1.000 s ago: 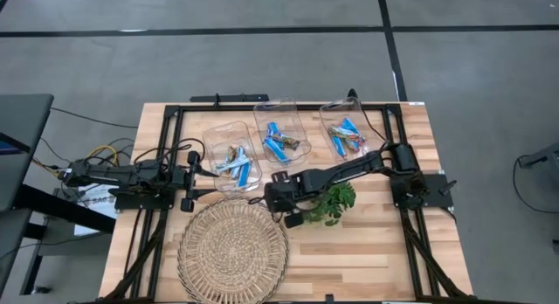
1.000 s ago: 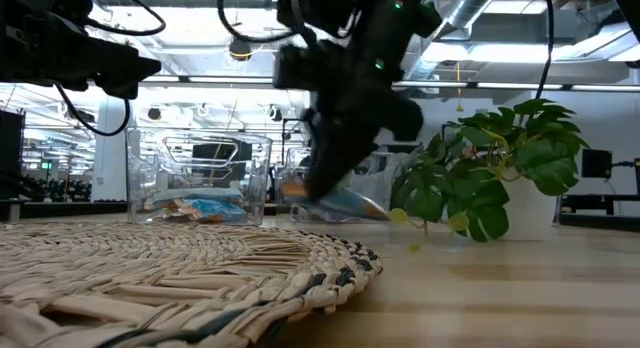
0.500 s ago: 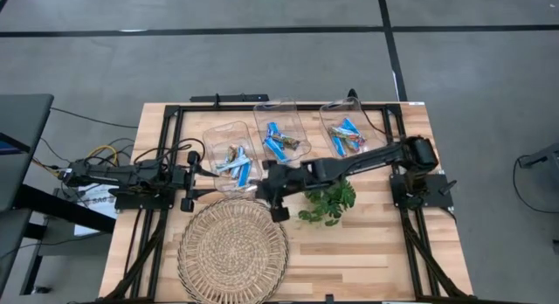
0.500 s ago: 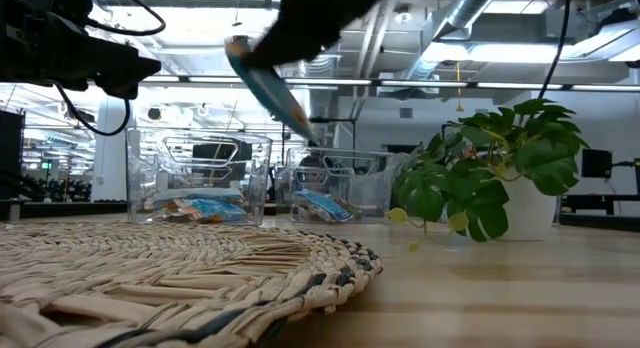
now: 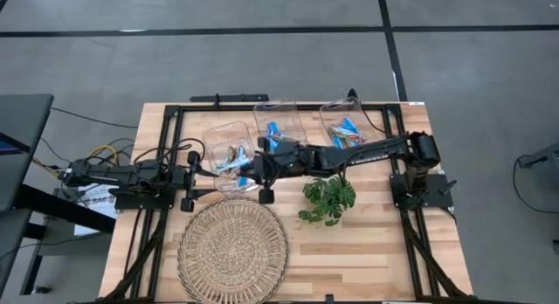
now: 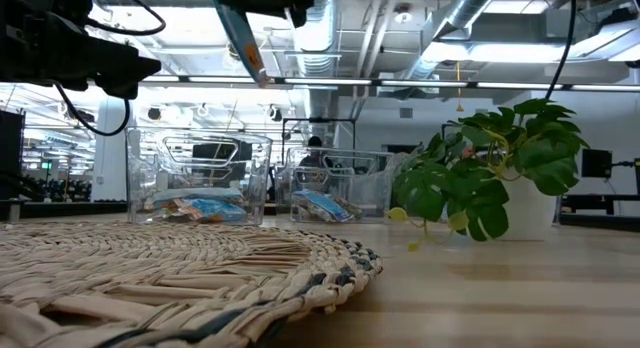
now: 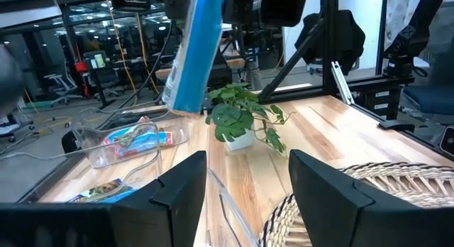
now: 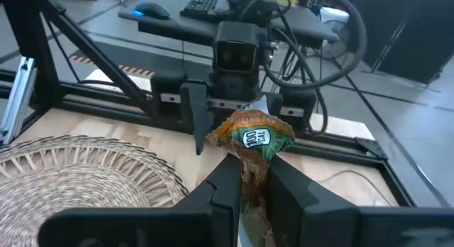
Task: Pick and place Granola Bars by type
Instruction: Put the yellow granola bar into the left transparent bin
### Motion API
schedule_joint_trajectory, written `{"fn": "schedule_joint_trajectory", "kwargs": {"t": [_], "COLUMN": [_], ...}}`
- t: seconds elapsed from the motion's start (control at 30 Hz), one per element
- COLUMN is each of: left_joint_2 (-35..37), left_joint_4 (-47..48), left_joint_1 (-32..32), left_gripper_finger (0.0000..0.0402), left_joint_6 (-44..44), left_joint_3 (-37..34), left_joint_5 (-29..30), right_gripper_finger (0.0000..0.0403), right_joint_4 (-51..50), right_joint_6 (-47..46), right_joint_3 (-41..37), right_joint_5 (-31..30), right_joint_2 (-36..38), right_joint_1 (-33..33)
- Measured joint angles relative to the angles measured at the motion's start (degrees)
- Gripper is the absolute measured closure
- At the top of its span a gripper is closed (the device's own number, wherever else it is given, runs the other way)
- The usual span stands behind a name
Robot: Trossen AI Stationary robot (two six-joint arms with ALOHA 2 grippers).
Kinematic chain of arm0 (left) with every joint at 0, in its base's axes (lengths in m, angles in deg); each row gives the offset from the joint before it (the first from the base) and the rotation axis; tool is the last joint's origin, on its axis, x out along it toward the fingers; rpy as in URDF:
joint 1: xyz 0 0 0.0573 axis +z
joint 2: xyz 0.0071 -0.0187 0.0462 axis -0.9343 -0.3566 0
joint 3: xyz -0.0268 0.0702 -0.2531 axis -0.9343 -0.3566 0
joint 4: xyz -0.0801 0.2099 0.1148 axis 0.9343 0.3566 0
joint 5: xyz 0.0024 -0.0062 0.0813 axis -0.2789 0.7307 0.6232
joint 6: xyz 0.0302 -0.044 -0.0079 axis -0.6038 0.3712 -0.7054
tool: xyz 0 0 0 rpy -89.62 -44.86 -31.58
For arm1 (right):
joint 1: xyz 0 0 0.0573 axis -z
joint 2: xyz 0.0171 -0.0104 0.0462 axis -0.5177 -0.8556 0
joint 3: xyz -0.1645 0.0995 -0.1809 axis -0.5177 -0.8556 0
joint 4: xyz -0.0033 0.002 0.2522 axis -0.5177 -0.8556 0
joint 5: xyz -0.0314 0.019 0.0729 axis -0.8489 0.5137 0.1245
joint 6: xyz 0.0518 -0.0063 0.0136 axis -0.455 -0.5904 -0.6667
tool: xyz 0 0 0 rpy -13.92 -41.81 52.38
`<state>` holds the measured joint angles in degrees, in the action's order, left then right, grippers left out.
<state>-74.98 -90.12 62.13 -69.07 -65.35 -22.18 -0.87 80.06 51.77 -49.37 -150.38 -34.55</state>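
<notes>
Right hand (image 5: 254,167) now over left bin (image 5: 232,154), clamped on hanging, near-upright bar (image 6: 240,38).

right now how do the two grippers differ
The right gripper reaches over the clear bins with its fingers shut on a granola bar, held in the air. The left gripper waits at the table's left edge with its fingers open and empty. Both have dark two-finger ends.

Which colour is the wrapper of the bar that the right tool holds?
Mostly bright blue, on the thin wrapped granola bar; the left wrist view shows it best.
</notes>
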Motion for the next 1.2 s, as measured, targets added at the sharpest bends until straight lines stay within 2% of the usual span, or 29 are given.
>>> {"fn": "schedule_joint_trajectory", "kwargs": {"t": [0.17,0.27,0.53,0.67,0.87,1.2], "left_joint_2": [0.0,0.0,0.02,0.02,0.02,0.02], "left_joint_4": [0.0,0.0,0.0,0.0,0.0,0.0], "left_joint_1": [0.0,0.02,0.02,0.01,-0.01,0.01], "left_gripper_finger": [0.0206,0.0206,0.0206,0.0206,0.0206,0.0206], "left_joint_6": [0.48,-0.02,-0.23,0.28,0.02,-0.11], "left_joint_3": [0.0,0.0,0.0,0.0,0.0,0.0], "left_joint_5": [0.0,-0.02,-0.02,0.0,0.0,0.0], "right_gripper_finger": [0.0363,0.0363,0.0363,0.0363,0.0359,0.0317], "right_joint_4": [0.47,0.04,-5.3,-8.2,-9.8,-14.93], "right_joint_6": [-0.82,-1.17,-1.16,-1.61,-3.56,-6.13], "right_joint_3": [0.29,3.86,14.46,16.98,17.43,17.44], "right_joint_5": [0.38,0.44,6.2,7.52,7.92,7.45], "right_joint_2": [-1.08,-4.14,-12.17,-15.25,-15.94,-15.94], "right_joint_1": [1.59,3.05,5.38,5.62,6.33,7.38]}}
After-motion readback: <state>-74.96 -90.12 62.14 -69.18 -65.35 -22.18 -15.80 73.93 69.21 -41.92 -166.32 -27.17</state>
